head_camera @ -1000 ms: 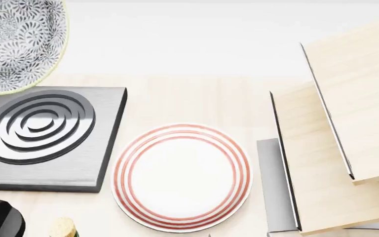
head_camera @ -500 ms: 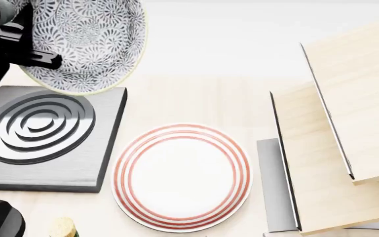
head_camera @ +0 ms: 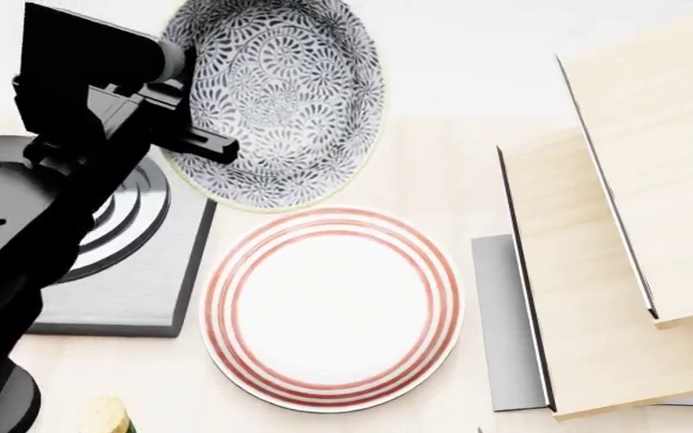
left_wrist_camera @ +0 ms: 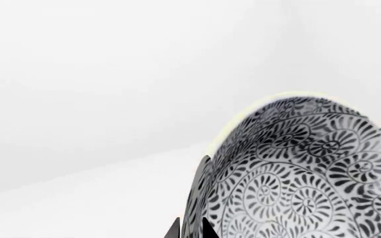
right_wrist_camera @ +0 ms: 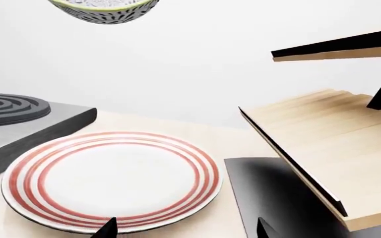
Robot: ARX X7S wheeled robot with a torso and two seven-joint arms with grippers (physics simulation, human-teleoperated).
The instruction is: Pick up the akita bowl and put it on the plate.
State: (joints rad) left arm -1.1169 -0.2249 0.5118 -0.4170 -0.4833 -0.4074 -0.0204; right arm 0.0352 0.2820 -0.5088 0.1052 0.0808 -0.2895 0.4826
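Tabletop (head_camera: 431,180) shows bare wood between the plate (head_camera: 332,309) and the stepped wooden shelves (head_camera: 635,225), with the burner (head_camera: 142,271) just beside the plate's left edge. No writing is legible. The left gripper (head_camera: 208,144) pinches the akita bowl (head_camera: 277,95) by its rim — airborne, tilted, beyond the plate. Right gripper (right_wrist_camera: 184,229): fingertips apart, empty.

The akita bowl (head_camera: 277,99) and plate (head_camera: 332,308) look smooth and shiny; the shelves (head_camera: 635,225) are pale wood, the burner (head_camera: 124,262) dull grey metal.
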